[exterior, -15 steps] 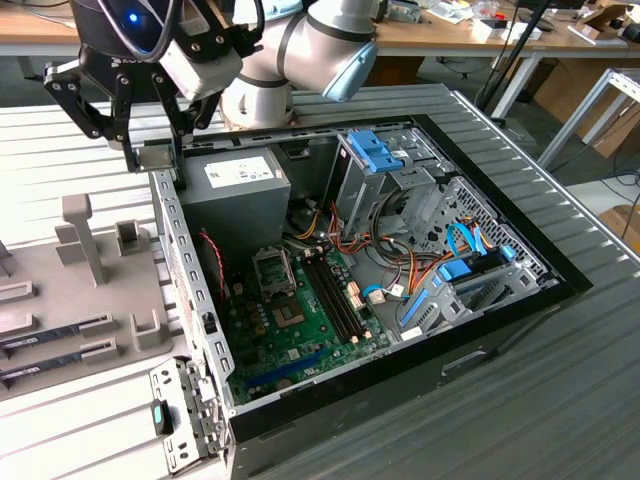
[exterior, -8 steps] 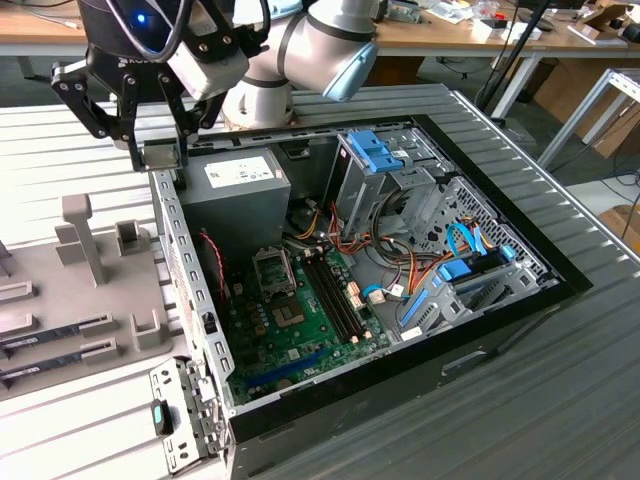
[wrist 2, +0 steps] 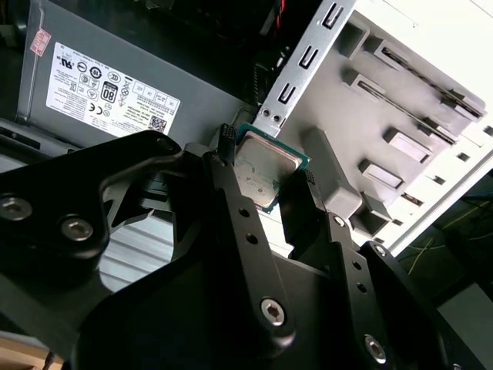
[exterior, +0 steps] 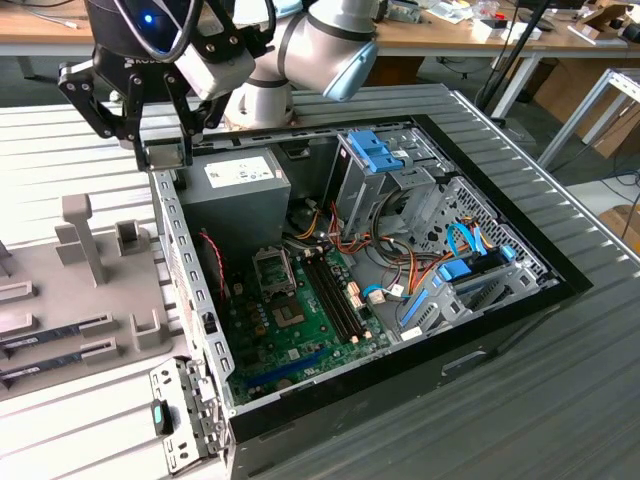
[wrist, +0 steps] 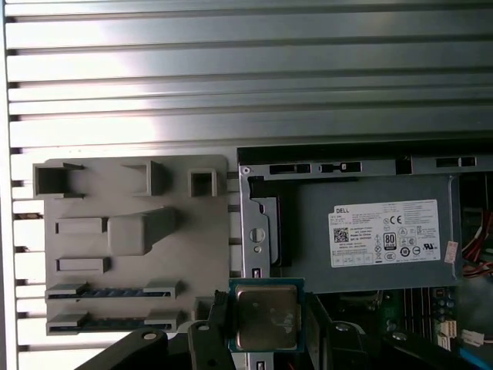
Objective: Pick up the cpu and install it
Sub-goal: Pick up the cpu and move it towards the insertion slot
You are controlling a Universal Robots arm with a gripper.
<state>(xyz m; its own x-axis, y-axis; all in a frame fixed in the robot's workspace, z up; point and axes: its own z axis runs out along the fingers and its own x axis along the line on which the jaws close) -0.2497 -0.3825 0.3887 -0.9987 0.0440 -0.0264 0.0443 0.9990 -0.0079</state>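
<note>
The cpu (wrist 2: 266, 171), a small flat square chip with a pale silvery top and a green rim, sits clamped between my two black fingers (wrist 2: 231, 193). My gripper (wrist 2: 267, 166) is shut on it. The first wrist view has the cpu (wrist: 266, 316) held just beside the case's metal side wall (wrist: 248, 223) and the power supply (wrist: 370, 239). From the exterior view, my gripper (exterior: 163, 152) hangs above the far corner of the open computer case on the exterior view's left. The motherboard's open socket (exterior: 275, 270) lies lower inside the case, apart from the gripper.
A grey fixture tray (exterior: 90, 290) with slots and memory sticks (exterior: 45, 340) lies at the exterior view's left of the case. Inside the case are the power supply (exterior: 235, 185), cables (exterior: 330, 235), memory slots (exterior: 330, 290) and blue drive brackets (exterior: 375, 150).
</note>
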